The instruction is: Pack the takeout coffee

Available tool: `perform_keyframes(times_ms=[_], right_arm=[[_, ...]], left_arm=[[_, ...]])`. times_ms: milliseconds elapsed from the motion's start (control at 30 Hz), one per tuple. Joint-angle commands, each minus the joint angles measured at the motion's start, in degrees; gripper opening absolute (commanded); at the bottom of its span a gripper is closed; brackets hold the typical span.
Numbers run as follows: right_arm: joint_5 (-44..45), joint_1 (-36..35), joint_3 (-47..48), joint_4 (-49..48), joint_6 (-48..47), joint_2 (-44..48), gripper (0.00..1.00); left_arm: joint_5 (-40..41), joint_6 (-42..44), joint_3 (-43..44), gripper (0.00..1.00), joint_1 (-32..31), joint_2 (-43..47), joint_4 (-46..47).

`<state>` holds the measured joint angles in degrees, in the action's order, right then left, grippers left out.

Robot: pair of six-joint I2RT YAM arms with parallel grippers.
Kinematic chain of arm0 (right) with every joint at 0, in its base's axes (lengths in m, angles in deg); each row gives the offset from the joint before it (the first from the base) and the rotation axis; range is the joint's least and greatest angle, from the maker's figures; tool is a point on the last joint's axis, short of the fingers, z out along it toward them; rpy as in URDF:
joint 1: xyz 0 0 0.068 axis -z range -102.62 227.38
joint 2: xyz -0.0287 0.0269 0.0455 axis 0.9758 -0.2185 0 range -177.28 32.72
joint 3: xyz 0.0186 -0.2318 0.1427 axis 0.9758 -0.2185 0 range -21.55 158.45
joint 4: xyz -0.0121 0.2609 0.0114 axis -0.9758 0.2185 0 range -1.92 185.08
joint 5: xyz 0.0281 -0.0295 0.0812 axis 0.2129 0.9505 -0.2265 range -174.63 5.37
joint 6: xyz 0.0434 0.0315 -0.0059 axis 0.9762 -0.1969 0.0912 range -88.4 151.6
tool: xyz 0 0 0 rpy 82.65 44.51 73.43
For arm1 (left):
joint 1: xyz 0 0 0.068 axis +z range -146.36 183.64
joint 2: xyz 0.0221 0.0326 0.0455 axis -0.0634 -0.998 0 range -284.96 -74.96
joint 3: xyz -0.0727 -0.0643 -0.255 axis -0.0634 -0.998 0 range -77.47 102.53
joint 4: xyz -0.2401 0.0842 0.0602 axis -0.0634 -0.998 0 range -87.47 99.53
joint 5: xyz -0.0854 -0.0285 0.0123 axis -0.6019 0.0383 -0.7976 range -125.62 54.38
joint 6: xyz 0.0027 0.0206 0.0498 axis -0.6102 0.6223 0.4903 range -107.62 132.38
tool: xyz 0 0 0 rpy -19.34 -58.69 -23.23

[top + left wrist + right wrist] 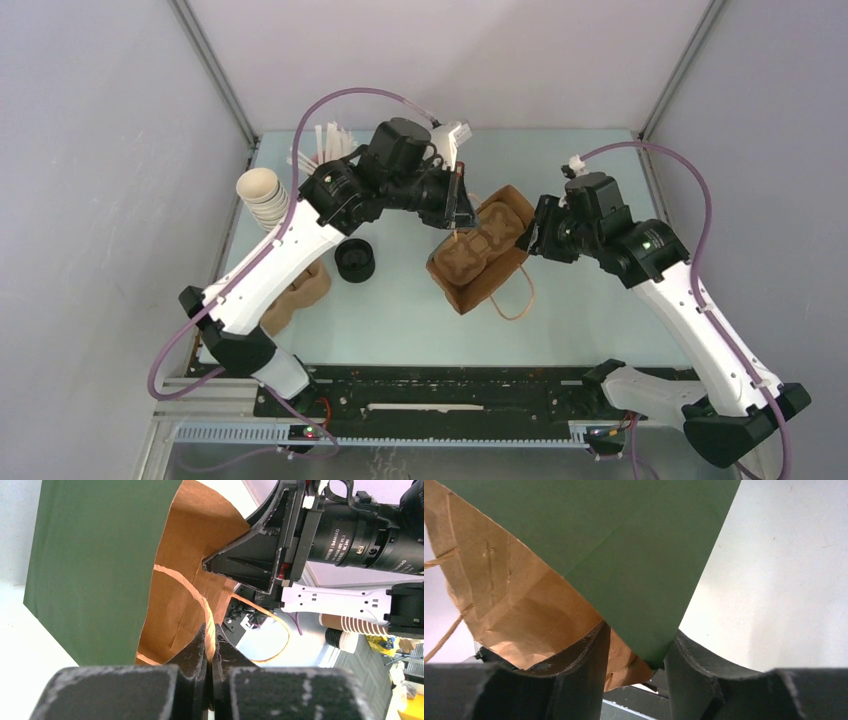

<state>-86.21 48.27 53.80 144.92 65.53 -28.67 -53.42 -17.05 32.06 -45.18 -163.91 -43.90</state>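
Note:
The paper bag point(462, 287), green outside and brown inside, sits mid-table with its mouth open to the camera. A brown moulded carrier point(483, 243) shows inside it. My left gripper point(455, 222) is shut on the bag's near twine handle point(197, 597), pinched between the fingertips in the left wrist view point(210, 636). My right gripper point(533, 238) is at the bag's right rim. In the right wrist view point(636, 640) its jaws stand apart, one inside and one outside the bag wall point(624, 545). The takeout coffee shows in no view.
A squat black stack of lids point(354, 260) sits left of the bag. A stack of lidless cups point(262, 195) and white straws point(325, 145) stand at the back left. Brown carriers point(300, 295) lie under my left arm. The bag's other handle point(517, 297) sticks out free above the table.

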Motion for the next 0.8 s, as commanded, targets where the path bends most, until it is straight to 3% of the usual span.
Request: perform_keyframes(times_ms=[0, 200, 267, 400, 467, 600, 767], right_arm=[[6.3, -1.7, -1.7, -0.1, -0.3, 0.3, 0.49], [3.9, 0.7, -2.6, -0.8, -0.1, 0.5, 0.48], [2.3, 1.9, -2.6, -1.5, -0.2, 0.0, 0.43], [-2.1, 4.6, -1.9, -1.9, 0.2, -0.5, 0.21], [-2.7, 5.4, -1.2, -1.5, 0.0, -0.9, 0.14], [-4.1, 7.5, -0.7, -1.6, -0.1, -1.8, 0.0], [-5.1, 9.5, 1.8, -1.4, -0.7, -3.7, 0.0]], left_arm=[[1.4, 2.6, 4.5, 0.0, -0.8, -0.4, -0.9], [4.0, 4.4, 7.4, 0.0, -0.8, -2.0, -2.5], [4.8, 4.9, 7.9, 0.0, -0.6, -2.6, -2.4], [4.7, 5.2, 9.2, 0.03, 0.6, -3.8, -2.7], [5.1, 5.2, 10.0, 0.07, 1.5, -4.2, -3.0], [7.5, 6.3, 11.8, 0.35, 2.7, -4.7, -3.5], [9.5, 7.5, 13.2, 0.58, 4.3, -3.7, -3.8]])
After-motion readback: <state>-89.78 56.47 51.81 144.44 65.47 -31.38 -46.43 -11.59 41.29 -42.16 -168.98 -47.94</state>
